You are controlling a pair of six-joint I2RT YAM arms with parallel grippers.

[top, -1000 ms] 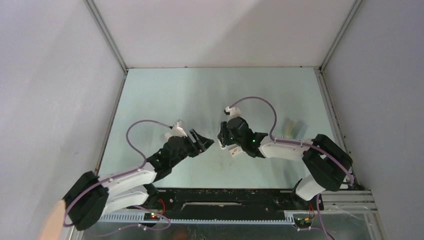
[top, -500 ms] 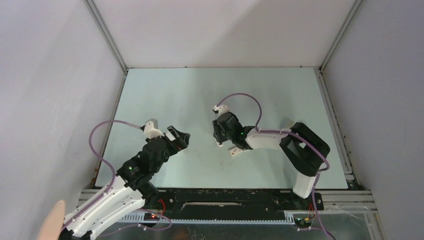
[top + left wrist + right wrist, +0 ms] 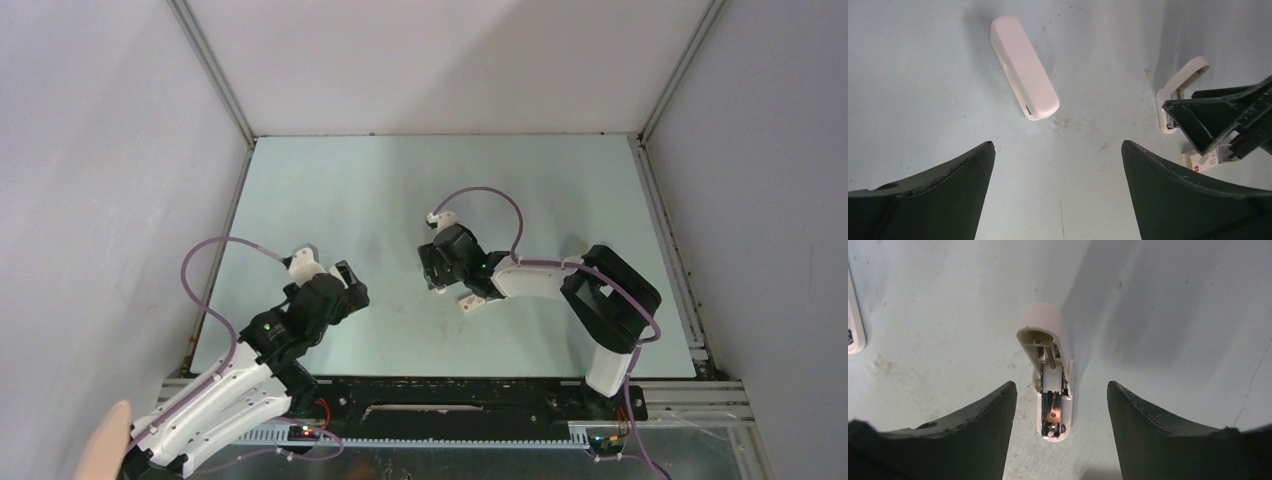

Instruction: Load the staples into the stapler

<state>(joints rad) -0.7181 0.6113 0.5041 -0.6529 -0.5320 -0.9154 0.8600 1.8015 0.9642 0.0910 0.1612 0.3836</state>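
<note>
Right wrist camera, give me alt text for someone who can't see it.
A white stapler lies hinged open on the pale table, its metal channel exposed, between the right gripper's open fingers. A white oblong piece shows at the left edge.

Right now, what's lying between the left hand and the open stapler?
Nothing: the left wrist view shows only bare, scuffed table between the left hand and the open stapler. The white oblong case lies off to the other side.

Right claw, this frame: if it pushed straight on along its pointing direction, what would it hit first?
The open stapler, magazine exposed, seen dead ahead between the right claw's spread fingers. Depth is unclear, but nothing else shows in that line.
</note>
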